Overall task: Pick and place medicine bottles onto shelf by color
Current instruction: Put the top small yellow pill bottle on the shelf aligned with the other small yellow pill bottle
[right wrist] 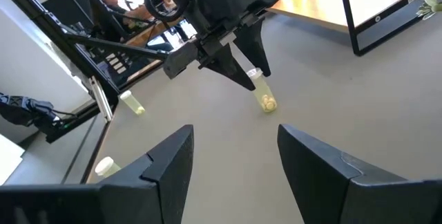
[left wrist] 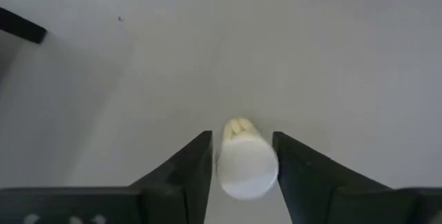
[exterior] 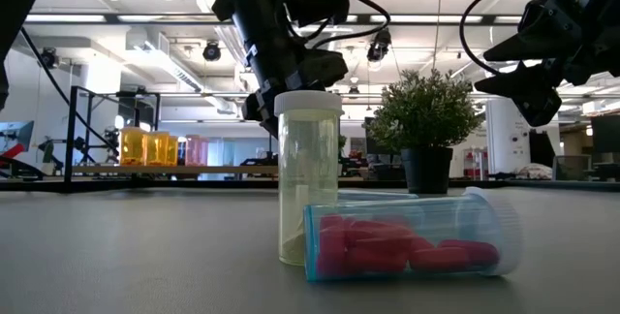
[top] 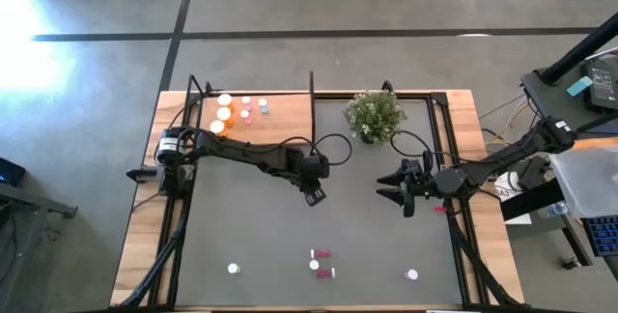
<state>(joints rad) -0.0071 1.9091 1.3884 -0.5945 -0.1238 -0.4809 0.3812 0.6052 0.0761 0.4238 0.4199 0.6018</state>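
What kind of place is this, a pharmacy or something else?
Probably a robotics lab or workshop, not a pharmacy: the low view shows an open hall with exposed ceiling ducts and track lights, metal frame racks, and two dark robot arms working over a grey table mat.

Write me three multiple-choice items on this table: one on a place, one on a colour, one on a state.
1. Where do the orange bottles stand?
A) on the wooden shelf
B) on the floor
C) inside a box

2. What colour are the pills in the lying bottle in the low view?
A) yellow
B) red
C) blue

3. What is the left pincer doing?
A) gripping a small white-capped bottle
B) hanging open and empty
C) resting on the shelf

Key: 1 A, the orange bottles stand in a row on the shelf. 2 B, red pills show through its clear wall. 3 A, its fingers close on either side of the cap.
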